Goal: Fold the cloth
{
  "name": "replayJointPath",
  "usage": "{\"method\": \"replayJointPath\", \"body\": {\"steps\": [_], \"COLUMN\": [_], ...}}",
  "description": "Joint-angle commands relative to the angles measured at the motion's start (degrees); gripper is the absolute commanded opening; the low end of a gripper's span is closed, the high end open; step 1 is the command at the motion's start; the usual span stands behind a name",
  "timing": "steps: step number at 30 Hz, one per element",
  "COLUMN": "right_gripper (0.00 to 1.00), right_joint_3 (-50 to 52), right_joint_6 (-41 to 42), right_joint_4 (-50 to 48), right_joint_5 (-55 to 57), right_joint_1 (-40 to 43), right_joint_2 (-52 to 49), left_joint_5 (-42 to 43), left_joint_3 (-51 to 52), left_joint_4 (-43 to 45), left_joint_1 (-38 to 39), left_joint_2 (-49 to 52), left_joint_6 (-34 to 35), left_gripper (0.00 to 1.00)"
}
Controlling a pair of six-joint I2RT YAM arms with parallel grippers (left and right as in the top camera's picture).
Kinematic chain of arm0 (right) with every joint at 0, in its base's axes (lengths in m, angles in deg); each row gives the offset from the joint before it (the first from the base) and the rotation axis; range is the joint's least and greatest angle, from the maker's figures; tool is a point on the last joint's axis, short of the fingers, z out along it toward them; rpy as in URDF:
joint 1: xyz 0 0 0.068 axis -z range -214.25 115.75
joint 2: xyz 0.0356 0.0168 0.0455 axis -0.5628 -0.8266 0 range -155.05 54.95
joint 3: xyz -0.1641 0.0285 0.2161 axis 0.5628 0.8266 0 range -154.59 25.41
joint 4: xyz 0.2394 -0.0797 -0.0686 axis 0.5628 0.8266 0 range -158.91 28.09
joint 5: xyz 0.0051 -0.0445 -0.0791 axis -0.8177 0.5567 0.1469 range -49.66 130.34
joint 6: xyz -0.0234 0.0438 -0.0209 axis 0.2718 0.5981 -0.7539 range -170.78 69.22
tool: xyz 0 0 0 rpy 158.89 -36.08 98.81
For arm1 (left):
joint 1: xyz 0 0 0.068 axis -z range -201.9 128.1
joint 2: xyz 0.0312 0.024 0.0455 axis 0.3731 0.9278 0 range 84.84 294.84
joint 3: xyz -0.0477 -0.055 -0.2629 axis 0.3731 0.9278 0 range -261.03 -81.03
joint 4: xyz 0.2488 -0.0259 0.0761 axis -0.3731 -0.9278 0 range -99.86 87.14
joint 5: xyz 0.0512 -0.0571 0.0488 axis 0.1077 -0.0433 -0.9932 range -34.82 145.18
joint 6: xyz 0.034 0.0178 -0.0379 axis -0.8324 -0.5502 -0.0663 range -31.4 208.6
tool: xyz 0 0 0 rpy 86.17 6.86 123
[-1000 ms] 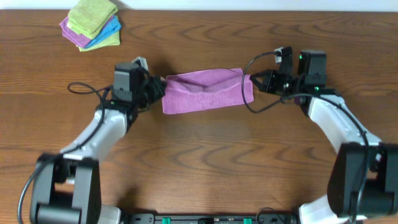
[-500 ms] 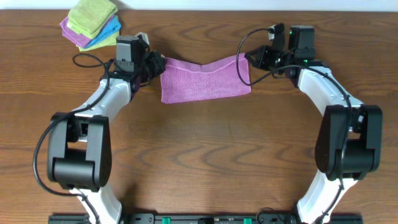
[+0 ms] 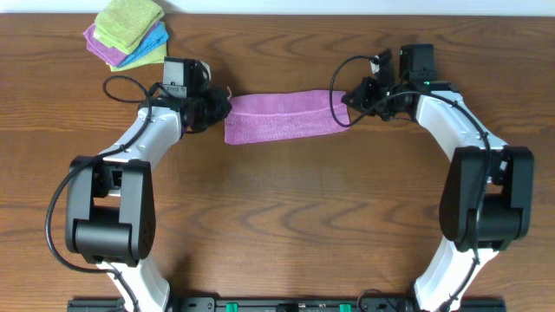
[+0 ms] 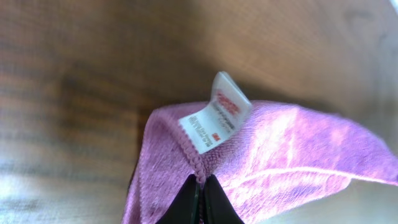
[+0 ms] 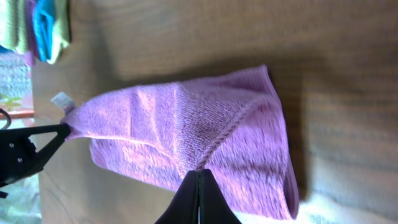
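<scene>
The left gripper (image 4: 200, 188) is clamped on a corner of the lilac square microfibre cloth (image 3: 279, 115), with the small white tag (image 4: 216, 112) just beyond it. The cloth stretches across to the right gripper (image 5: 199, 179), which is clamped on the opposite end.

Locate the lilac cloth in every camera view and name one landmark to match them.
Overhead: the cloth, a band at upper centre, between the two end effectors.
Left wrist: lower right, corner pinched by the left end effector.
Right wrist: across the centre, edge pinched by the right end effector.
Landmark: the white tag at the left end effector's corner, visible in both wrist views.
</scene>
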Motion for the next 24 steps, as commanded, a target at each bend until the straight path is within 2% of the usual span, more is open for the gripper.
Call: {"method": "replayJointPath", "body": {"steps": [1, 9, 15, 16, 17, 19, 20, 21, 24], "right_gripper": [0.01, 0.02, 0.02, 0.02, 0.09, 0.32, 0.40, 0.46, 0.47], "right_joint_3": [-0.66, -0.66, -0.66, -0.66, -0.66, -0.66, -0.66, -0.66, -0.68], "right_joint_6": [-1.66, -3.76, -3.78, -3.78, -3.76, -3.78, -3.80, -3.91, -4.66], "right_joint_4": [1.55, 7.13, 7.76, 7.72, 7.63, 7.41, 7.28, 7.21, 6.84], "right_joint_5": [0.96, 5.51, 7.52, 7.52, 7.52, 7.54, 7.56, 7.54, 7.54], "right_joint_1": [-0.59, -0.57, -0.59, -0.59, -0.59, -0.59, -0.57, -0.57, -0.57], "right_joint_2": [-0.57, -0.57, -0.57, -0.57, -0.57, -0.57, -0.57, -0.57, -0.57], "left_joint_5": [0.39, 0.00, -3.58, -4.00, -4.13, -4.39, -4.57, -4.87, -6.86], "left_joint_3": [-1.20, -1.20, -1.20, -1.20, -1.20, -1.20, -1.20, -1.20, -1.42], "left_joint_4": [-2.47, -9.99, -12.68, -12.63, -12.48, -12.13, -11.93, -11.89, -11.96], "left_joint_1": [-0.44, -0.44, -0.44, -0.44, -0.44, -0.44, -0.44, -0.44, -0.44], "left_joint_2": [-0.90, -0.90, -0.90, -0.90, -0.90, -0.90, -0.90, -0.90, -0.90], "left_joint_6": [-2.80, -5.31, -5.31, -5.31, -5.29, -5.29, -5.29, -5.29, -5.31], "left_gripper": [0.06, 0.06, 0.06, 0.06, 0.08, 0.45, 0.56, 0.60, 0.70]}}
